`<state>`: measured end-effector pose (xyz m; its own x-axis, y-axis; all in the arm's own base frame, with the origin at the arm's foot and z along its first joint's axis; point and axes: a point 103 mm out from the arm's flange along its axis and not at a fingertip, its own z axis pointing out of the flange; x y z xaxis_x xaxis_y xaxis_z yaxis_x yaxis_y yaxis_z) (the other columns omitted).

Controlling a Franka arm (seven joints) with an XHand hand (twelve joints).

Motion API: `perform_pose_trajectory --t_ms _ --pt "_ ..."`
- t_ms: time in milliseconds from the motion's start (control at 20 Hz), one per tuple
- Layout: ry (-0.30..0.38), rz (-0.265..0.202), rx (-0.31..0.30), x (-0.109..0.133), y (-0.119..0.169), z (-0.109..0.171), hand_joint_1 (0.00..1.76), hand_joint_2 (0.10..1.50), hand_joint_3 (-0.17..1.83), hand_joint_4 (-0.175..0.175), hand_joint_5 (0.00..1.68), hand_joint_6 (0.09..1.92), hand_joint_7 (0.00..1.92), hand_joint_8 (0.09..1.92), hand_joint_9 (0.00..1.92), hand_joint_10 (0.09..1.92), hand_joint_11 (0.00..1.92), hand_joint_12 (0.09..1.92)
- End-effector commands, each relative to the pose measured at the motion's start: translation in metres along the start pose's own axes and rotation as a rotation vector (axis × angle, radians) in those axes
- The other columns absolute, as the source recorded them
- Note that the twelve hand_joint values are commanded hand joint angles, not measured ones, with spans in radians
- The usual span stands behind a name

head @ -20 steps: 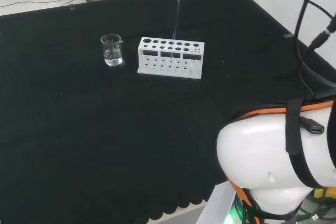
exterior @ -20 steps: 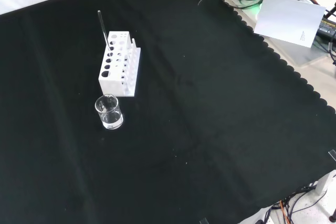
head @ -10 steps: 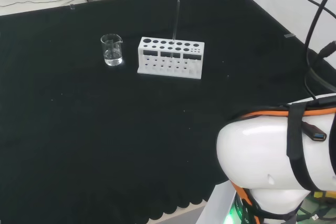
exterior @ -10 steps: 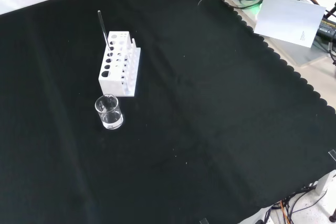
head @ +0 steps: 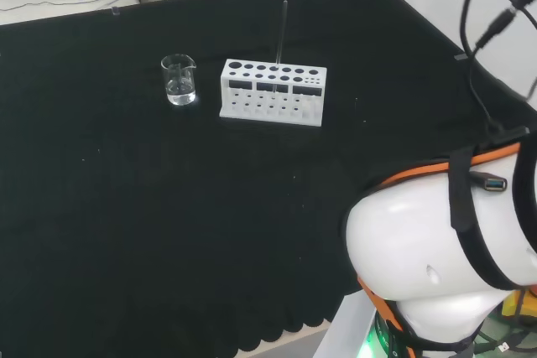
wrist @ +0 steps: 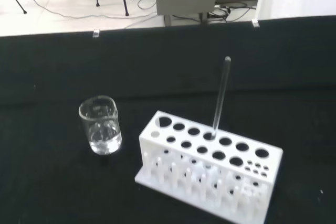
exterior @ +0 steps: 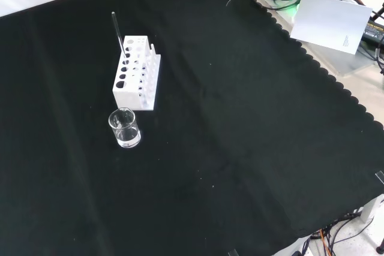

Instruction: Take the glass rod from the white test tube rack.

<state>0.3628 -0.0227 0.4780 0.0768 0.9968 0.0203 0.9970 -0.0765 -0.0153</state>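
Black-cloth tabletop (exterior: 252, 148); white plastic test tube rack (head: 272, 92) beside small clear glass beaker (head: 179, 80); thin clear glass rod (wrist: 220, 99) upright in a back-row hole, untouched; robot hand state cannot tell; approach step, next: descend over rod top, pinch, lift straight.

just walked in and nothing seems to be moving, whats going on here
Nothing is being handled yet. A thin glass rod stands upright in a hole of the white test tube rack on the black cloth. A small clear glass beaker with a little clear liquid sits beside the rack, apart from it. The rod is untouched.
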Motion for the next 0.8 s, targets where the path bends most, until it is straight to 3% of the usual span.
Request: perform_pose_trajectory --t_ms 50,400,800 --pt "0.030 -0.011 0.005 -0.009 0.052 0.004 0.52 0.95 0.45 -0.138 0.13 0.09 0.07 0.83 0.28 0.91 0.00 1.38" --pt "0.031 -0.048 -0.007 -0.012 0.083 0.025 0.52 0.95 0.46 -0.146 0.19 0.09 0.14 0.87 0.37 0.91 0.00 1.44" --pt "0.040 -0.094 0.029 -0.021 0.130 0.055 0.53 0.94 0.46 -0.149 0.23 0.09 0.19 0.89 0.40 0.90 0.02 1.47"
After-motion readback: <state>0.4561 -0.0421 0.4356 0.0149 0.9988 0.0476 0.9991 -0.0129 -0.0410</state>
